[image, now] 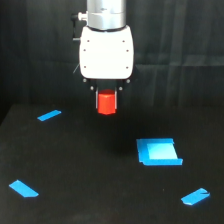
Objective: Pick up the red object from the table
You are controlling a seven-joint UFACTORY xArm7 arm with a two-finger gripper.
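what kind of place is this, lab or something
Probably a robot test bench in a lab: a matte black table marked with blue tape strips and a blue square, dark backdrop, and a white hand gripping a red block.

**Black desk with four blue markers**

The desk [100, 175] is a flat, matte black surface that fills the lower part of the exterior view and meets a dark backdrop behind it. Four blue pieces lie flat on it, well apart from one another. A short blue strip [49, 115] sits toward the back on the exterior view's left, angled slightly. A second blue strip [23, 188] lies near the front on the same side, slanting the other way. A larger blue square [159, 151], paler at its centre, rests right of the middle. A third blue strip [195, 197] lies near the front right corner.
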